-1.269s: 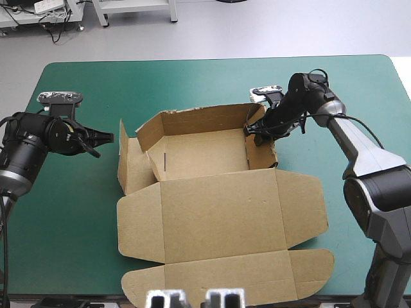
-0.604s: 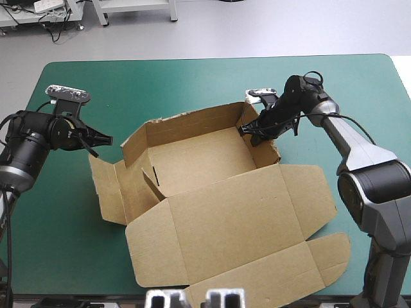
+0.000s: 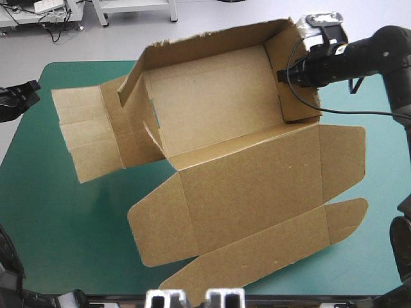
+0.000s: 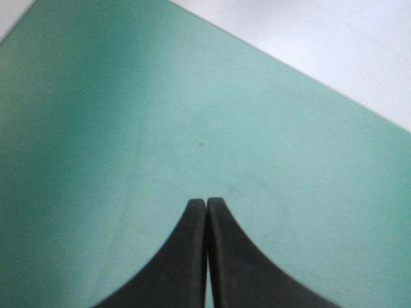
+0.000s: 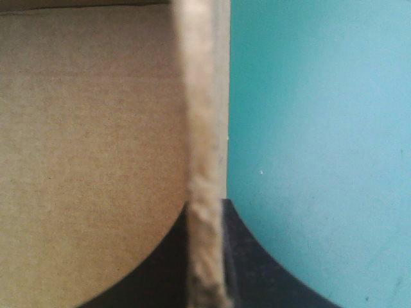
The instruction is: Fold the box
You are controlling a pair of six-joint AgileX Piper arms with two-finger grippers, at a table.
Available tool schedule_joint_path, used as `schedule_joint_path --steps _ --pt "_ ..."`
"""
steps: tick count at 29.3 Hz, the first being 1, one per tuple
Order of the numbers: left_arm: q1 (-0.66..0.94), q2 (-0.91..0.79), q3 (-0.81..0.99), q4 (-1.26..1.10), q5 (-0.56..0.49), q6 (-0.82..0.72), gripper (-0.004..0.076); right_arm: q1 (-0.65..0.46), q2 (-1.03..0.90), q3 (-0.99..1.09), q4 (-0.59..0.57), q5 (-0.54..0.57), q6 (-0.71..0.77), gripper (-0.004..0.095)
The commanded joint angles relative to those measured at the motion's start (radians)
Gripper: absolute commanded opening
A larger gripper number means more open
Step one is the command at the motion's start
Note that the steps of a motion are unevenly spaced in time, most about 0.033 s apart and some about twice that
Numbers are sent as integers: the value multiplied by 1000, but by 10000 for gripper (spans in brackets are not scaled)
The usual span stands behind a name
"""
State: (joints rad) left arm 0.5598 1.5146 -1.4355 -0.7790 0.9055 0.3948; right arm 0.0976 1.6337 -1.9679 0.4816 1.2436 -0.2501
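We see the box (image 3: 218, 109) held up in the air over the teal-green cover (image 3: 77, 256), tilted so the open side of its tray faces the high camera. The right gripper (image 3: 287, 72) has the tray's right side wall (image 3: 297, 90), black fingers (image 5: 257, 263) pinching the board edge-on between them (nearly together, only the sheet's thickness apart). In the right wrist view the brown inner face lies on one side of that wall and bare cover on the other.

The lid (image 3: 257, 186) is open and slopes down from the tray toward the table's near edge, with its end flap (image 3: 270, 253) lowest. We cannot tell if that flap touches the cover. The left side flap (image 3: 90, 131) is unfolded and sticks out flat beyond the tray toward the table's left edge. The rear wall (image 3: 212, 38) stands up, its rim ragged.

The left gripper (image 4: 206, 202) is well apart from the box, out by the table's left edge. Its fingers are pressed together into a single pointed arch and grip nothing. Only cover and the table's edge lie ahead of it.
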Motion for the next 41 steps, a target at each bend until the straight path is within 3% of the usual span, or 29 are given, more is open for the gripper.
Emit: schedule_joint_path --steps 1,5,12,20,31,41 --pt "28 26 -36 -348 144 167 -7 -68 -93 -66 219 -34 -22 -23" --pt "-8 74 -36 -522 281 273 -7 -85 -120 -73 318 -68 -57 -23" --pt "-132 60 -64 -693 393 357 -8 -85 -122 -73 309 -123 -78 -23" --pt "-284 -47 -104 -698 388 357 -8 -85 -120 -42 313 -213 -91 -23" --pt "-299 -167 -114 -691 388 331 -10 -81 -64 -32 315 -249 -100 -22" --pt "-304 -187 -114 -682 378 299 -10 46 -25 -23 227 -364 -89 -17"
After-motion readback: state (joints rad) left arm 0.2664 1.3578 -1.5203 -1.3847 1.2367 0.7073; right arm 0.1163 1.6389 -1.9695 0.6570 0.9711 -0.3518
